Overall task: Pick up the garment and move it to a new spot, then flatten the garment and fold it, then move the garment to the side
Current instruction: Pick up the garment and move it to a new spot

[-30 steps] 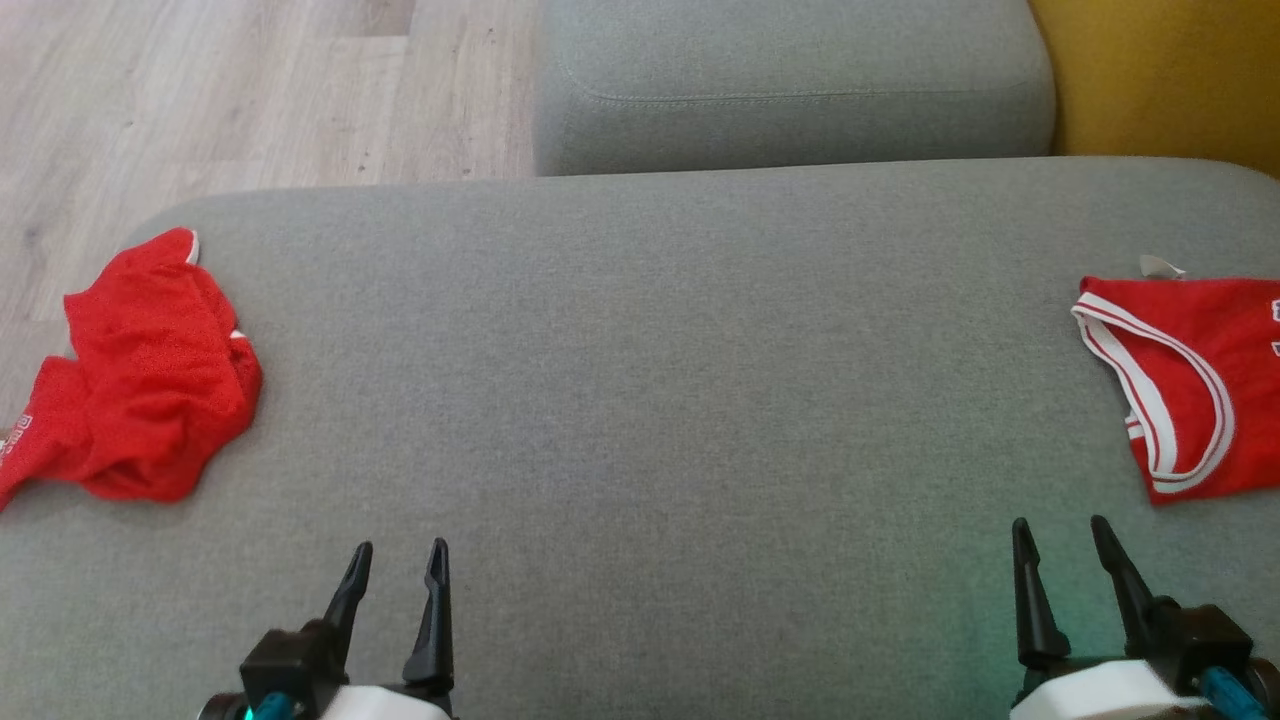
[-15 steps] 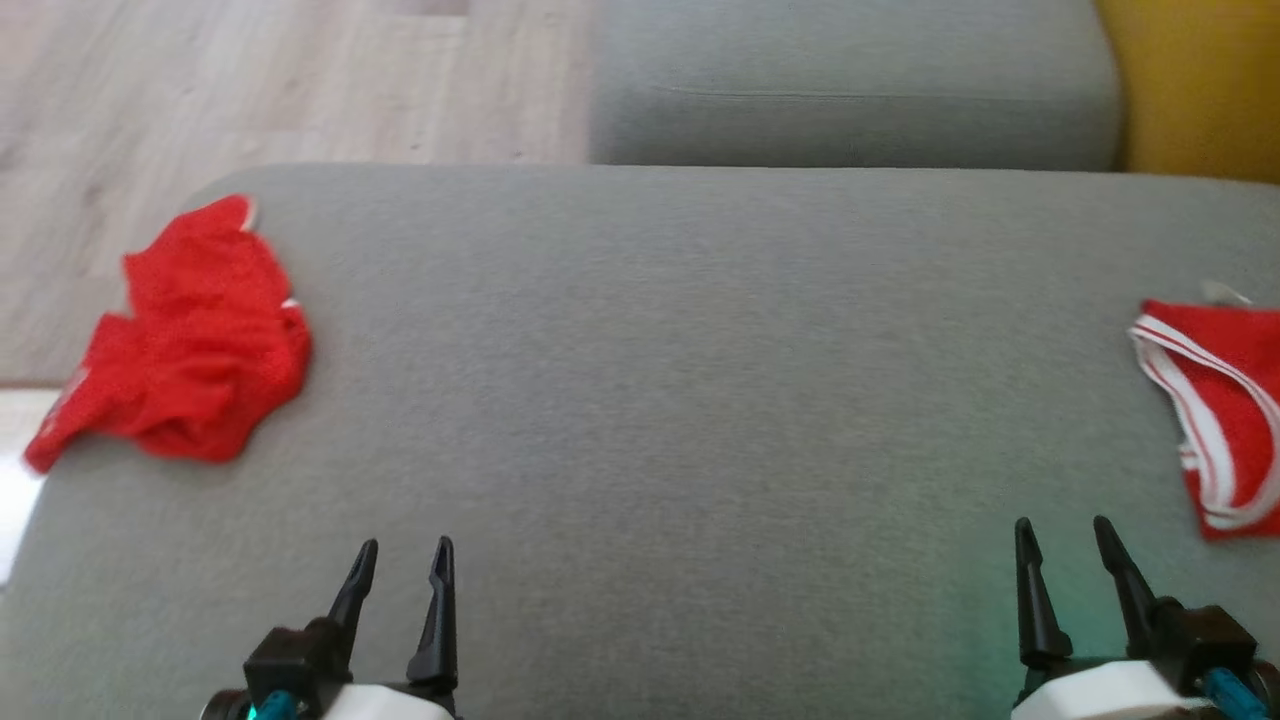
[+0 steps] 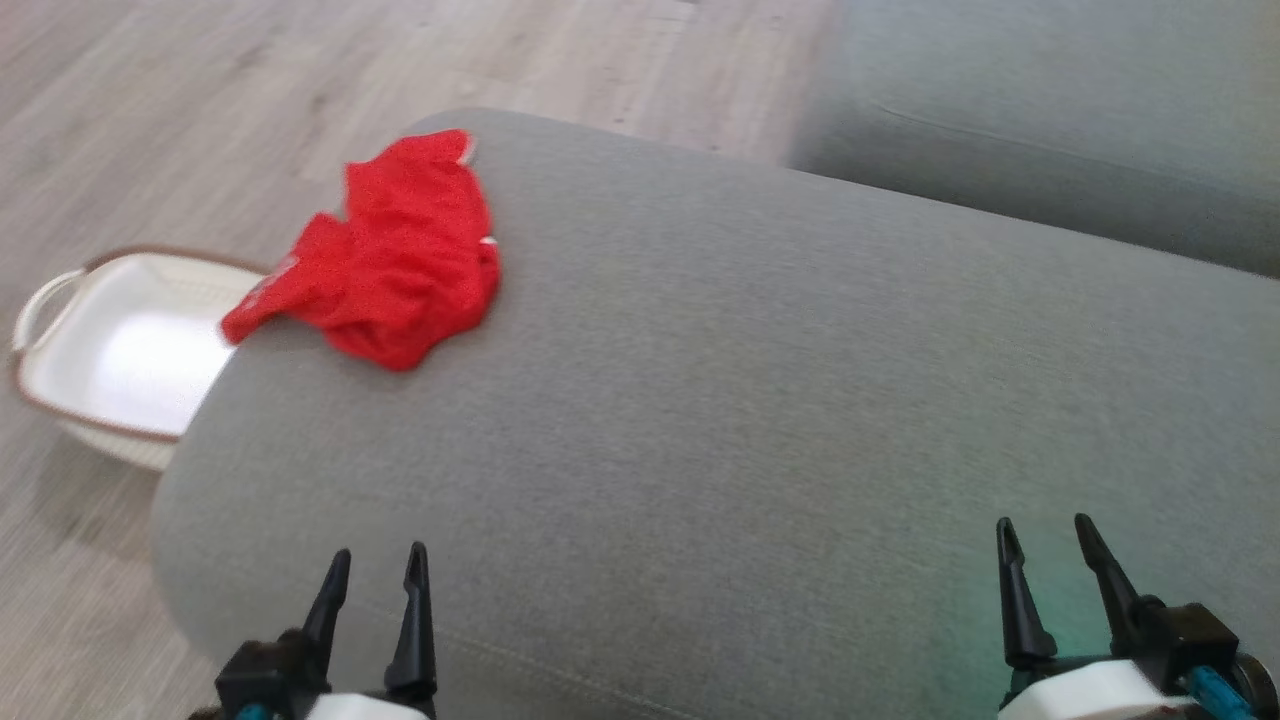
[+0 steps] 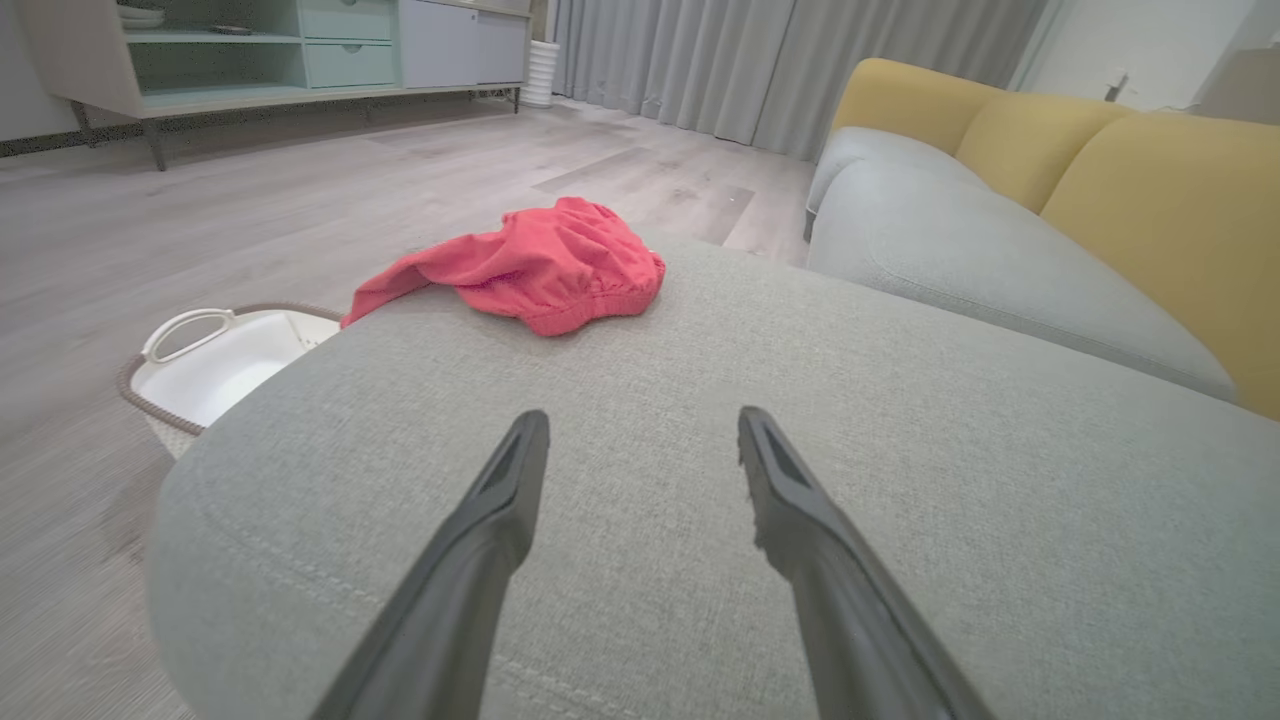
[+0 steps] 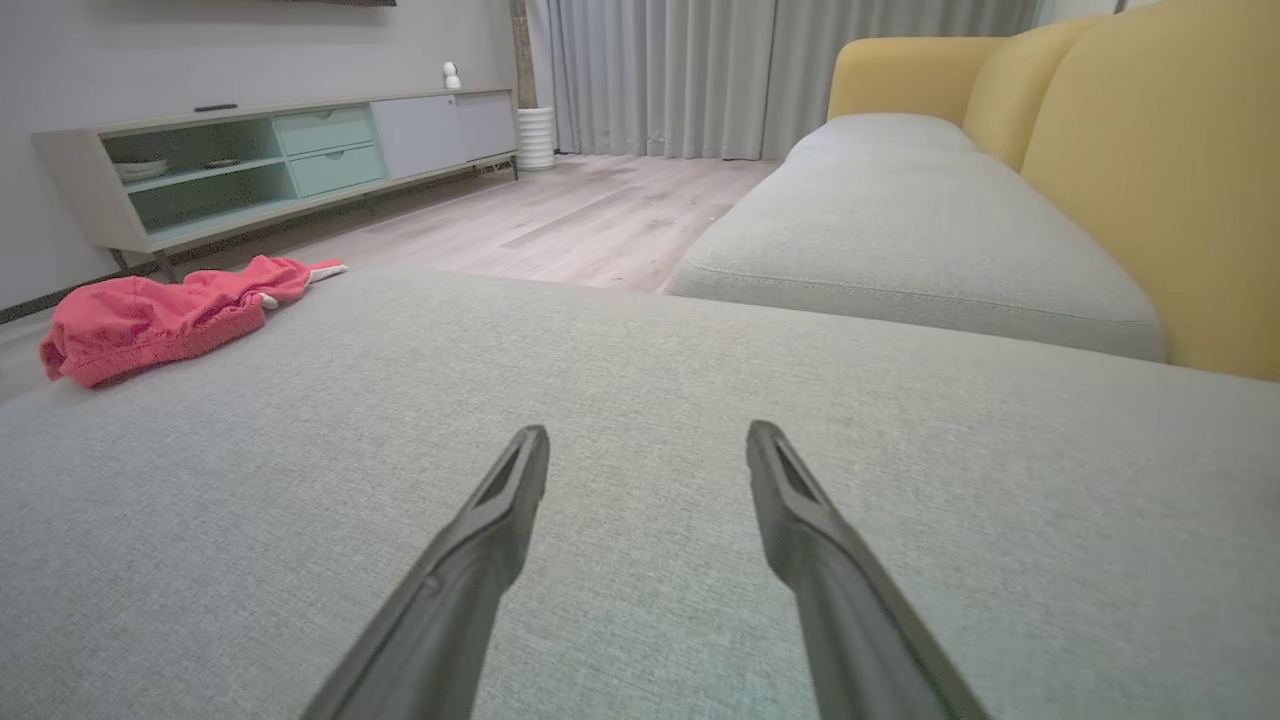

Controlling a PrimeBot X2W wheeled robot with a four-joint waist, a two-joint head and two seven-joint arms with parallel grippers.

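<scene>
Presently: red mesh garment (image 3: 400,260), crumpled; long axis diagonal, narrow end overhanging rounded edge of grey woven cushion (image 3: 750,400) toward white basket (image 3: 60,300). Left gripper (image 3: 380,552), right gripper (image 3: 1042,522): fingers spread, empty.

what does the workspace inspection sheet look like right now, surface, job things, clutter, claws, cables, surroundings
surface: grey cushion, broad bare fabric in front of both claws
job's things: red garment, crumpled at the cushion's far left corner, one end hanging over the edge
clutter: white basket on the floor below that edge
grippers: left claw and right claw both open, holding nothing, apart from the garment
cables: short teal piece at the right wrist, possibly a cable
surroundings: wood floor, second grey seat, yellow sofa back, low cabinet, grey curtains
</scene>
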